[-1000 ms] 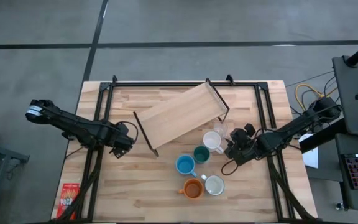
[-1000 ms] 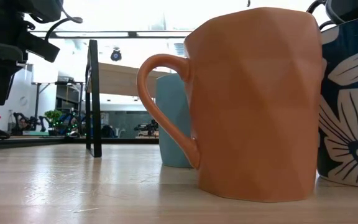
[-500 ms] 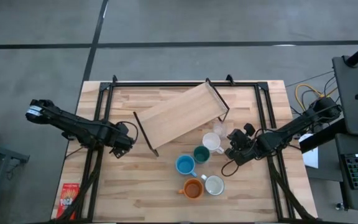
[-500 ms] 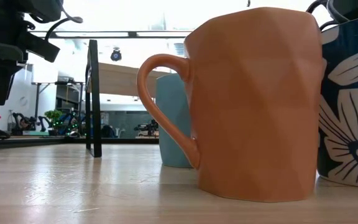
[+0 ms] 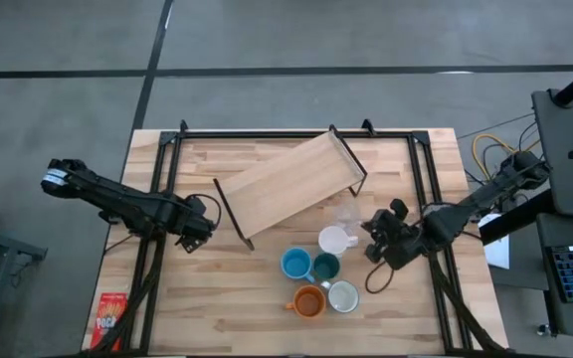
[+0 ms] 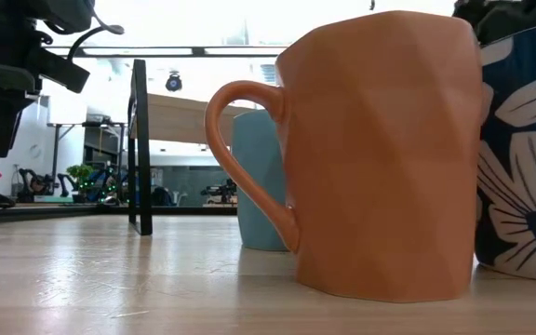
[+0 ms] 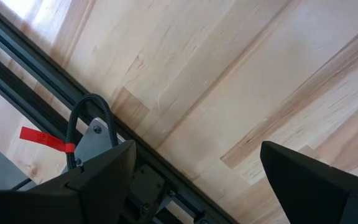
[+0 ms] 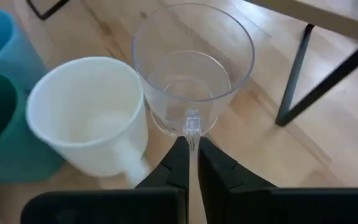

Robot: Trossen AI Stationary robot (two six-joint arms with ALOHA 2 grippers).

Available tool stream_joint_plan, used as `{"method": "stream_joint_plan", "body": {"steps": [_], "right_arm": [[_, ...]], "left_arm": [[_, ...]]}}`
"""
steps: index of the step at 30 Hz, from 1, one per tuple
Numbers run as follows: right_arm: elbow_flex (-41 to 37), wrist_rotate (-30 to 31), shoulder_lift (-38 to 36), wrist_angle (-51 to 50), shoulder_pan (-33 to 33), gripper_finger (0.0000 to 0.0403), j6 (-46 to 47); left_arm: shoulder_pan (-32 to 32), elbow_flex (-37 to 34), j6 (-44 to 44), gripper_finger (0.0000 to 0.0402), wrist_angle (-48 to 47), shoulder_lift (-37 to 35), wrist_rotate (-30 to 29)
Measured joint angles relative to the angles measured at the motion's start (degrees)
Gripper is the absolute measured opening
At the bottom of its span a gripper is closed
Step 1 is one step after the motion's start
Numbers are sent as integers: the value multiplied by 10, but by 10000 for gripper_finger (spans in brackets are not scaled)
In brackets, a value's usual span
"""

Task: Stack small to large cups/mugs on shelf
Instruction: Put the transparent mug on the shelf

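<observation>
The shelf [image 5: 291, 184] stands slantwise on the far middle of the table. In front of it sit a white mug [image 5: 334, 240], a light blue mug [image 5: 295, 264], a teal mug [image 5: 325, 266], an orange mug [image 5: 309, 300] and a pale grey-white mug [image 5: 343, 295], all upright on their bases. A clear glass [image 5: 346, 214] hangs in the air just beyond the white mug. My right gripper [image 5: 371, 237] is shut on the clear glass, beside the white mug [image 8: 86, 118]. My left gripper [image 5: 203, 225] waits open at the left, over bare wood. My right gripper pinches the clear glass's thin handle [image 8: 191, 126] between its two fingertips [image 8: 178, 158]. The fingers come from the table's right side, slanting down. The glass [image 8: 191, 68] hangs upright; the white mug's handle [image 8: 131, 163] lies close beside one finger, touching or not I cannot tell.
Black frame rails [image 5: 162, 179] run along the table's left and right sides. The shelf's black wire leg [image 8: 303, 74] stands just beyond the glass. A red packet [image 5: 110, 315] lies at the near left corner. Bare wood [image 5: 227, 288] lies left of the mugs.
My right gripper has shut on the glass's handle and risen a little. The glass has risen with it. The white mug and the teal mug have shifted toward the near edge, closer to the blue mug.
</observation>
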Motion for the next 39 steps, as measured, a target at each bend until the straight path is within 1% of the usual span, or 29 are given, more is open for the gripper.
{"method": "stream_joint_plan", "body": {"steps": [5,9,15,18,22,26,28,31,34,39], "right_arm": [[23,17,-30,-58,33,9,32],[53,29,-54,-87,39,9,25],[135,63,-80,-158,33,9,-7],[181,67,-81,-187,20,9,-28],[227,68,-79,-189,-22,9,-79],[271,26,-68,-198,-86,9,-132],[288,19,-59,-197,-121,9,-160],[313,9,-38,-197,-172,9,-196],[339,-39,-9,-194,-225,9,-235],[395,-58,52,-176,-299,9,-305]], "left_arm": [[0,0,0,331,0,0,-1],[0,0,0,331,0,0,-1],[0,0,0,331,0,0,-1],[0,0,1,331,0,0,-1],[0,0,1,331,0,0,-1],[0,0,1,331,0,0,-1],[0,0,1,331,0,0,-1],[0,0,2,331,0,0,-1],[0,0,2,331,0,0,-1],[0,0,2,331,0,0,-1]]}}
